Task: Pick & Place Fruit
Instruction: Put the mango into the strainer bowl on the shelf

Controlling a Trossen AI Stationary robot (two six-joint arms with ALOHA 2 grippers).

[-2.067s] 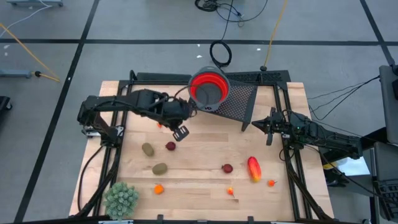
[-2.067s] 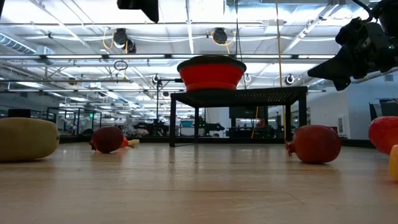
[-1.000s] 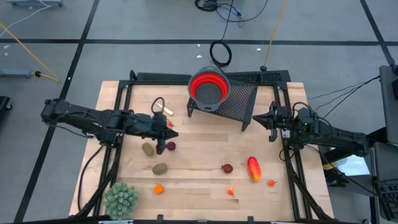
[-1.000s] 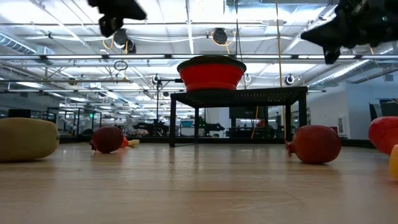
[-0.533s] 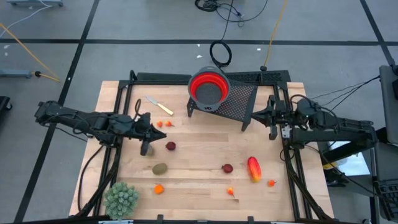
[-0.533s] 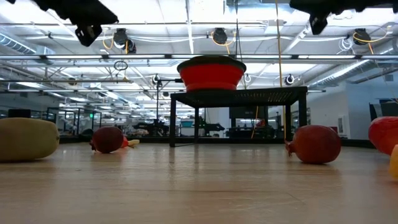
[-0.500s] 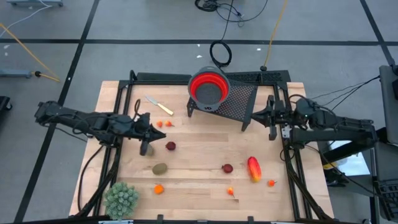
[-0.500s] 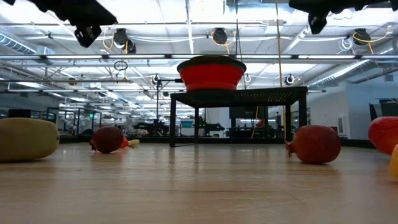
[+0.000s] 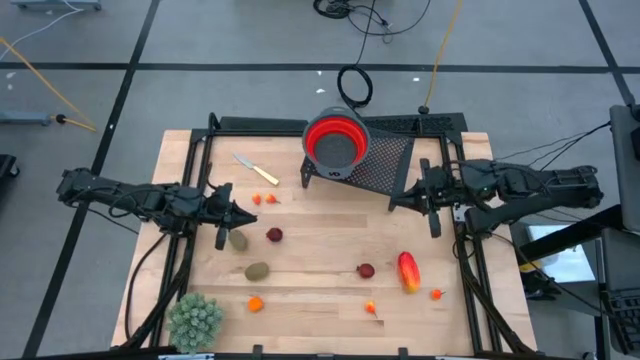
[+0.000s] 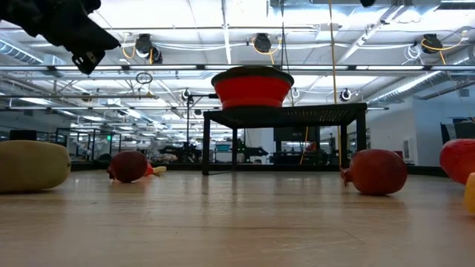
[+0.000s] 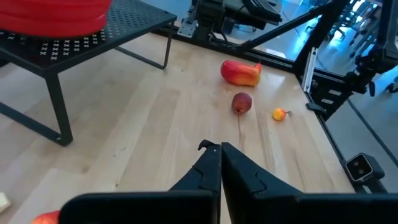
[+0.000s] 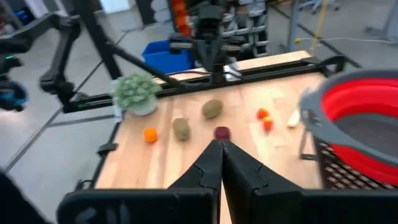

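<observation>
Red-orange long fruit (image 9: pixel 408 271), long axis front-to-back on table (image 9: pixel 320 240).

Light falls evenly from above onto my pale wooden table (image 9: pixel 320 255), and shadows under the small toy fruits (image 9: pixel 365 270) are short and soft. At table height, the long ceiling strip lights (image 10: pixel 223 18) glare white and wash out the roof. The brown oval fruit (image 10: pixel 30 165) at that picture's edge looks soft and out of focus. My right wrist camera is smeared with blur; the pale green spiky plant ball (image 12: pixel 137 90) has fuzzy edges. My left wrist picture is crisp.
</observation>
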